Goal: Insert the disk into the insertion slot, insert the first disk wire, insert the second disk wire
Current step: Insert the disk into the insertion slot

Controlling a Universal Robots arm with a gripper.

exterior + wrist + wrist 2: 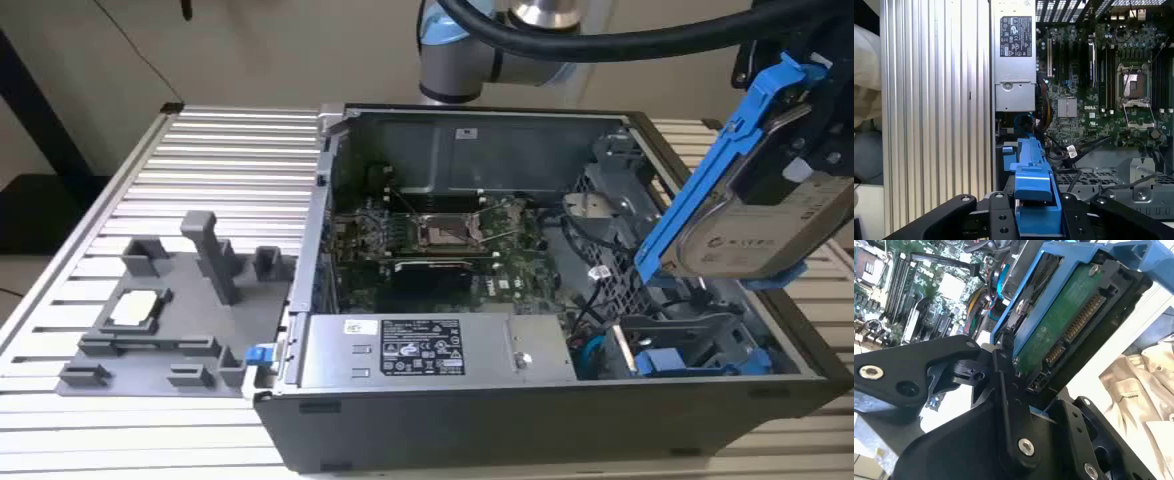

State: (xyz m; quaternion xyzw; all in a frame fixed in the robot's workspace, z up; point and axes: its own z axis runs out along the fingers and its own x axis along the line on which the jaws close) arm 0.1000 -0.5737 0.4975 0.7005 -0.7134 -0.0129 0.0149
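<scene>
Surface: ribbed aluminium table (200, 160) carrying an open computer case (400, 425).
Left of the case: grey plastic fixture tray (160, 310), flat on the table and close to the case wall.
Inside the case, middle: green motherboard (441, 240); a silver power-supply box (400, 348) lies along the near wall.
Inside the case, right corner: insertion slot (674, 335), a dark grey bay of the drive cage.
Disk look: the disk (761, 230) is silver-grey with a pale label, clipped in a bright blue frame; its green circuit-board underside shows in the second wrist view (1064, 325).
Disk place: in the air over the case's right side, above the slot and clear of it.
Disk axis: long axis steeply tilted, upper end leaning out beyond the case's right wall, lower end over the cage.
Gripper: the gripper (1035, 212) is clamped on the blue frame, one black finger at each side.
</scene>
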